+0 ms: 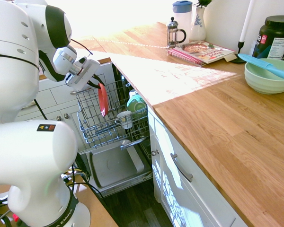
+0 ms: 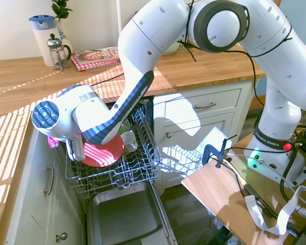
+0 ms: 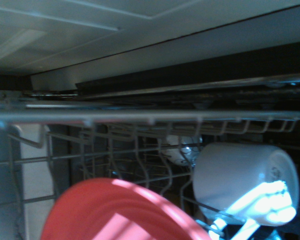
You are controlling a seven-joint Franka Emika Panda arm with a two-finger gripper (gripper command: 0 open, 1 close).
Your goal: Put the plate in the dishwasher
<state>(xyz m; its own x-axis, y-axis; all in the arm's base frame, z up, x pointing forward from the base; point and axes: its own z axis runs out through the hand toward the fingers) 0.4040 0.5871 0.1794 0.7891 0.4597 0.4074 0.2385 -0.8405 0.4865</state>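
The red plate (image 1: 103,100) stands on edge in the dishwasher's wire rack (image 1: 87,118) beside the mug (image 1: 125,119), presumably to lodge between wires; whether the fingers (image 1: 97,81) grip or have released it, I cannot tell.

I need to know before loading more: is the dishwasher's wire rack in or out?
Out: the wire rack sits beyond the counter edge, over the lowered door.

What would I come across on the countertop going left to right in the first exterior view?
Coffee press, magazine, candle holder, green bowl. The jug and vase stand behind the press and magazine, so I left them out.
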